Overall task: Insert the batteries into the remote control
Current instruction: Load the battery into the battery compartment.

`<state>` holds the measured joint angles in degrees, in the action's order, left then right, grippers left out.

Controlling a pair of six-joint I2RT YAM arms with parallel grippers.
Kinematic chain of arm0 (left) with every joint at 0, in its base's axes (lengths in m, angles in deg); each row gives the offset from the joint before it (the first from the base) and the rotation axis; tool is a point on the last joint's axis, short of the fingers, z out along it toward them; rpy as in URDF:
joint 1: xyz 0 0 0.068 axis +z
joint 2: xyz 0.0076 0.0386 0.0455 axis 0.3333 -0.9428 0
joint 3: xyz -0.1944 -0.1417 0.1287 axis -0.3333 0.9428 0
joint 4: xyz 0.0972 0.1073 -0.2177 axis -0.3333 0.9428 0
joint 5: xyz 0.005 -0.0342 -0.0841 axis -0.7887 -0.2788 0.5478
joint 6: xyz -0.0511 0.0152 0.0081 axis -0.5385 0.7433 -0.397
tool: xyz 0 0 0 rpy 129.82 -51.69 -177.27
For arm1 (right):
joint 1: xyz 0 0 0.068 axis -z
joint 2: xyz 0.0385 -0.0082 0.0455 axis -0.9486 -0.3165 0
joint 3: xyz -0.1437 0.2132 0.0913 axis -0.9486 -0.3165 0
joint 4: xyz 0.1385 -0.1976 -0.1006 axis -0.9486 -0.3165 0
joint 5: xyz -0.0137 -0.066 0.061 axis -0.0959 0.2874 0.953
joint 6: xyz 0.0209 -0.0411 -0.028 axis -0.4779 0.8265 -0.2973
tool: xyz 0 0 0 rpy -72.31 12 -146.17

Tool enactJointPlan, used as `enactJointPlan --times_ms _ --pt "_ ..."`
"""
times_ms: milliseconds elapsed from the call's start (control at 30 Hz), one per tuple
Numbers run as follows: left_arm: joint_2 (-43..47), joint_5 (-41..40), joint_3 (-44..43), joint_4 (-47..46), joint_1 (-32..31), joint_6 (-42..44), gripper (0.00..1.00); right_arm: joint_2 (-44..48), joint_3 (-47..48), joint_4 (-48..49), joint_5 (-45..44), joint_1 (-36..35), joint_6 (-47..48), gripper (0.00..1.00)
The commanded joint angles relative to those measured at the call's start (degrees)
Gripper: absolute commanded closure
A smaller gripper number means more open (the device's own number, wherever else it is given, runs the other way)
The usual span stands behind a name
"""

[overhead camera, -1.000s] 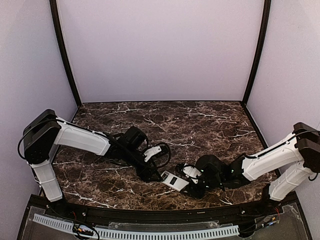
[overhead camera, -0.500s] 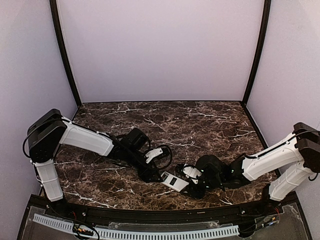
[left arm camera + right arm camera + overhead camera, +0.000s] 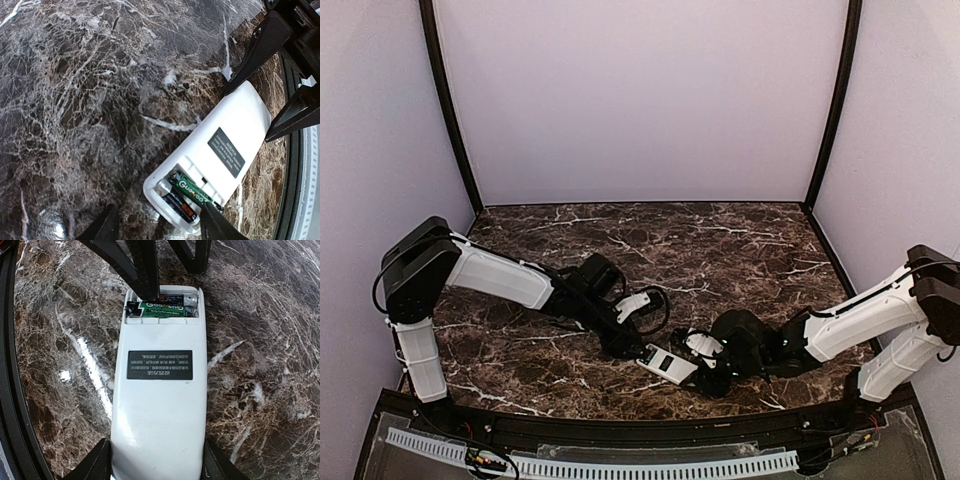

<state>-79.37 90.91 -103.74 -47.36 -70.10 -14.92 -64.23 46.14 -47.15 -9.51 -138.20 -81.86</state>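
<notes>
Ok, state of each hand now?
Left hand: open, astride the remote's end, not gripping.
Right hand: closed on the remote.

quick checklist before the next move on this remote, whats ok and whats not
1. Remote control lies back up on the table: ok.
2. Right gripper clamps its plain end from both sides: ok.
3. Two batteries lie in the open compartment: ok.
4. Batteries fully seated, poles the right way: cannot tell.
5. Left gripper at the compartment end, jaws apart: ok.
6. Compartment lid in view: not ok, none seen.
</notes>
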Motion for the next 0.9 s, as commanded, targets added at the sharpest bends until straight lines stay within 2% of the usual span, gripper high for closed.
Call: enactJointPlan --times_ms 0,100,233,567,867 --pt "-1.2 -1.8 -0.8 3.2 -0.2 0.7 0.44 0.7 -0.7 1.9 0.8 -0.6 0.5 1.00" --pt "-1.3 -2.0 -0.8 3.4 -0.4 0.9 0.44 0.5 -0.6 1.9 0.8 -0.6 0.6 1.00" --pt "-0.9 -1.6 -0.5 3.1 -0.1 0.6 0.38 0.4 -0.4 1.7 0.9 -0.5 0.8 1.00" --pt "-0.5 8.8 -0.6 2.6 1.2 1.0 0.34 0.4 -0.3 1.5 0.9 -0.5 0.8 1.00" --pt "-1.4 7.5 -0.2 2.8 1.1 2.1 0.31 0.3 -0.1 1.5 0.9 -0.5 1.0 1.00"
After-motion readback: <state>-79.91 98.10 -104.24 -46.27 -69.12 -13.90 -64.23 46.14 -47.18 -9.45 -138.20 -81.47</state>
